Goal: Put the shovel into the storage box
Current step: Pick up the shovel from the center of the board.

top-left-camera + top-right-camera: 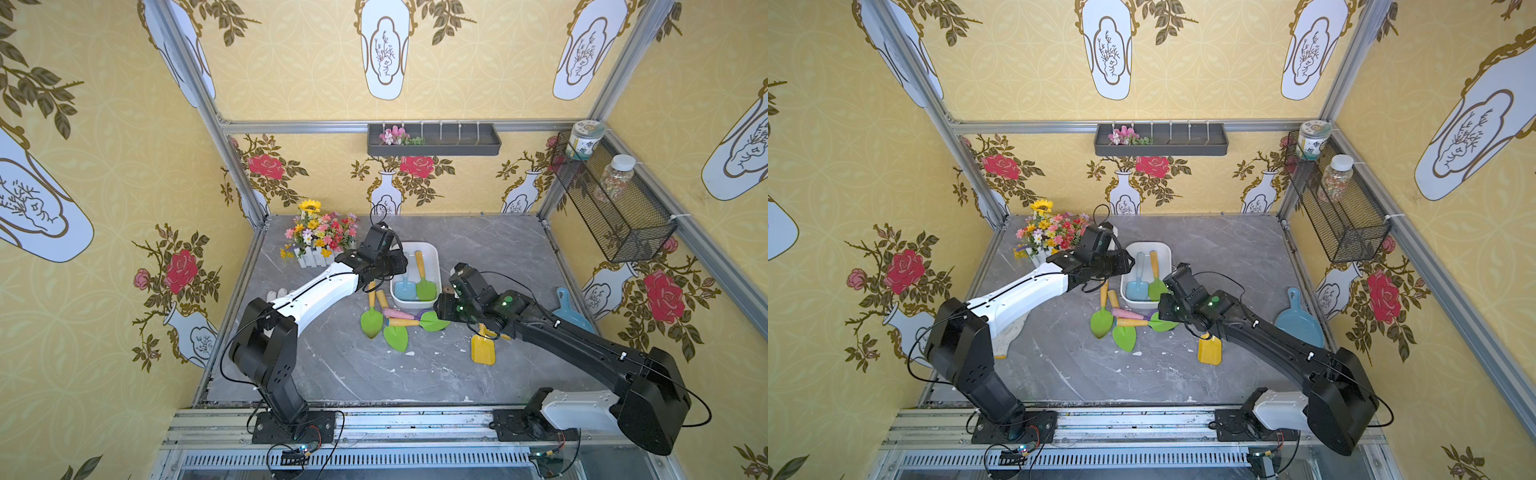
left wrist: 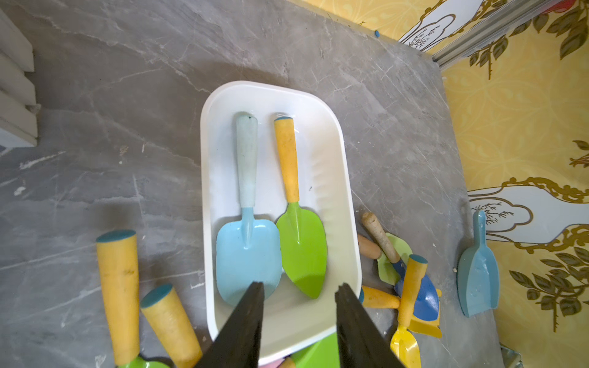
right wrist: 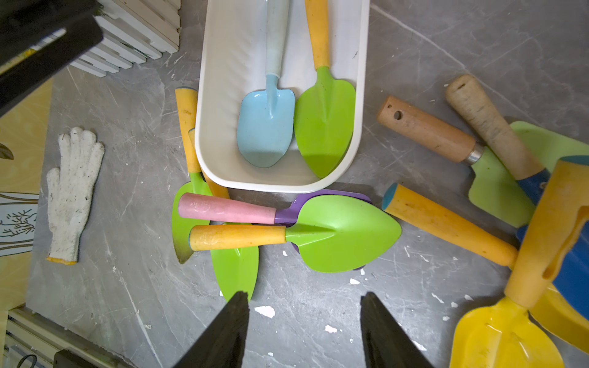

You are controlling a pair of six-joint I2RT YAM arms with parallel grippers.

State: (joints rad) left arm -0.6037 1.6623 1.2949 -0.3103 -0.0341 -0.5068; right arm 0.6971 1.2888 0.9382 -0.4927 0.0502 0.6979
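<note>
Right gripper (image 3: 306, 294): jaws apart, empty, above grey marble table (image 3: 127, 286) strewn with white chips.
Yellow shovel (image 1: 483, 348), lower centre-right in top view: handle hidden under right arm.
Purple shovel (image 3: 229, 209): blade mostly covered by loose green shovel (image 3: 344, 232).
Glove (image 1: 277, 294) partly behind left arm.
Left gripper (image 2: 301, 286): jaws apart, nothing held, over storage box (image 2: 325, 153).
Blue shovel (image 2: 248, 255) and boxed green shovel (image 2: 302, 251) lie inside, side by side.
Far: flowers (image 1: 320, 237), yellow floral wallpaper (image 1: 291, 75), dark tray (image 1: 434, 145) upper centre, mesh basket (image 1: 615, 208) upper right.
</note>
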